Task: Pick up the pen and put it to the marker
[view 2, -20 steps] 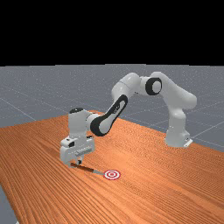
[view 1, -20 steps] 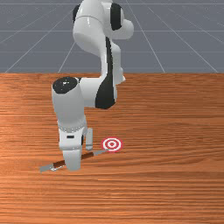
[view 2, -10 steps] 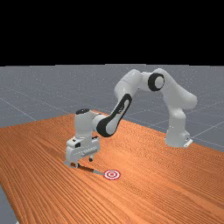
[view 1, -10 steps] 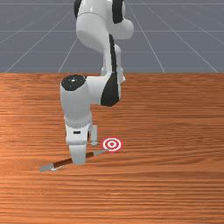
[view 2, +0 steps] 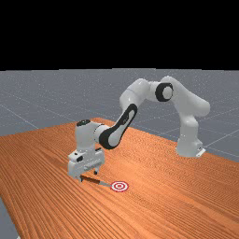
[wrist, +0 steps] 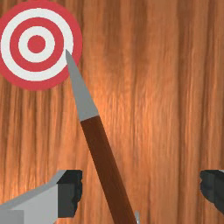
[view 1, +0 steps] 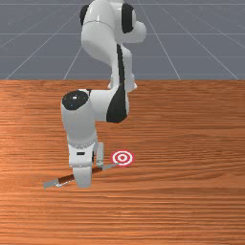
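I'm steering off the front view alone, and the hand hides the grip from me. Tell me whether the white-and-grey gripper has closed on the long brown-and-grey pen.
Observer: It hasn't. In the wrist view the gripper is open, with bare wood visible between the pen and each black fingertip.
Operator: Then tell me whether the pen is centred between the fingertips.
Observer: It isn't. The wrist view shows its brown barrel off-centre, closer to the fingertip on the same side as the round red-and-white target.
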`<action>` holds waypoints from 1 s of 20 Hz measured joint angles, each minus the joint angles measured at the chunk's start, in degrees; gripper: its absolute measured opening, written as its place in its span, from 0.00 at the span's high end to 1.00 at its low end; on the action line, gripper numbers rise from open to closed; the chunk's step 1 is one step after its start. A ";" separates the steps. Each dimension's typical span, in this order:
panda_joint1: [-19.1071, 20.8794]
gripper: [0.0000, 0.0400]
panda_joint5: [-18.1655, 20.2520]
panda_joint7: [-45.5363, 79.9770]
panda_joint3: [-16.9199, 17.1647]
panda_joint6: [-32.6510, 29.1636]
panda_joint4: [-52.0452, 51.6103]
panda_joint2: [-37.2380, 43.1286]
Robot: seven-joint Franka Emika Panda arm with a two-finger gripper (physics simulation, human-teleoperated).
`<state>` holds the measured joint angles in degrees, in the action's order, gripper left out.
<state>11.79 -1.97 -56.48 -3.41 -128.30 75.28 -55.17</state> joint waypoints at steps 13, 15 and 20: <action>-0.09 0.00 0.20 0.06 -0.42 -6.66 -0.58 -3.00; -0.13 0.00 0.23 0.01 -0.47 -6.81 -0.92 -3.42; -0.93 0.00 -0.24 0.69 0.09 -2.40 -8.53 -8.02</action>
<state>10.86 -2.21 -55.78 -3.32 -130.70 66.75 -63.19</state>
